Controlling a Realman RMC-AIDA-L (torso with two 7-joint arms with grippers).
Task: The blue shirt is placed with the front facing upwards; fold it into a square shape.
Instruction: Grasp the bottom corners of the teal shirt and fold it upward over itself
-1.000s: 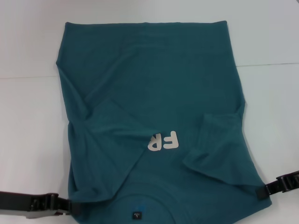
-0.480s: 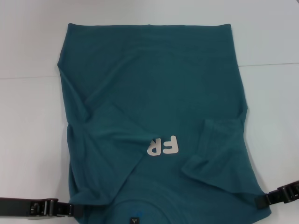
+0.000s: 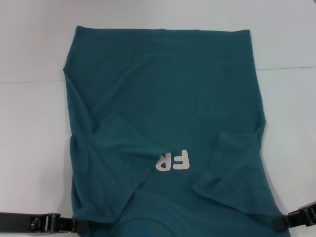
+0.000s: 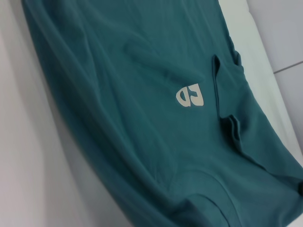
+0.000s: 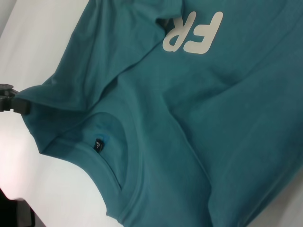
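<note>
The blue shirt [image 3: 163,108] lies front up on the white table, collar toward me, hem at the far side. White letters "FR" [image 3: 173,161] show on the chest. Both sleeves are folded inward over the body. My left gripper [image 3: 79,225] is shut on the near left shoulder corner, and my right gripper [image 3: 284,221] is shut on the near right shoulder corner. The right wrist view shows the blue shirt [image 5: 199,123], its collar with the dark neck label [image 5: 97,144], and the left gripper [image 5: 16,103] pinching the shoulder. The left wrist view shows the blue shirt [image 4: 142,94] with its folded sleeve.
The white table [image 3: 29,148] shows bare on both sides of the shirt and beyond its hem. A thin seam [image 3: 289,68] crosses the table at the far side. A dark object [image 5: 14,213] sits past the table's near edge.
Both grippers have moved toward me and pulled the shirt along. The hem has slid nearer, and the neck label has dropped out of the head view.
</note>
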